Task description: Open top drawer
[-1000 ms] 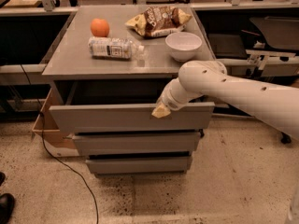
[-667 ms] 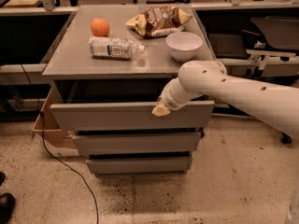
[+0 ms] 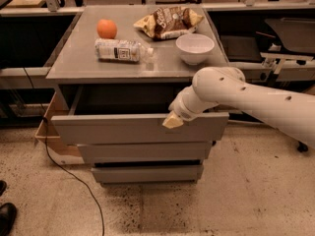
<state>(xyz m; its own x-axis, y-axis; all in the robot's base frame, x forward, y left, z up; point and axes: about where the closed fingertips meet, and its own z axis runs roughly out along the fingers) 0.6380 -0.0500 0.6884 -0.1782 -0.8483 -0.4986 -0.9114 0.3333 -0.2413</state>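
The top drawer [image 3: 123,129] is a wide grey drawer with a flat front. It stands pulled out from the grey cabinet, and its dark inside shows behind the front panel. My gripper [image 3: 172,121] sits at the drawer front's upper edge, right of centre, at the end of the white arm [image 3: 246,95] that comes in from the right. Its pale tip shows in front of the panel, just below the top edge. The middle drawer front [image 3: 142,151] and the smallest bottom drawer front [image 3: 147,173] are below, both less far out.
On the cabinet top [image 3: 74,65] lie an orange [image 3: 107,28], a plastic bottle on its side [image 3: 120,50], a chip bag [image 3: 168,21] and a white bowl [image 3: 195,47]. A cardboard box [image 3: 51,141] and a black cable [image 3: 69,176] are at the left on the floor.
The drawer stands a little further out than before; the arm has moved slightly toward the front and right.
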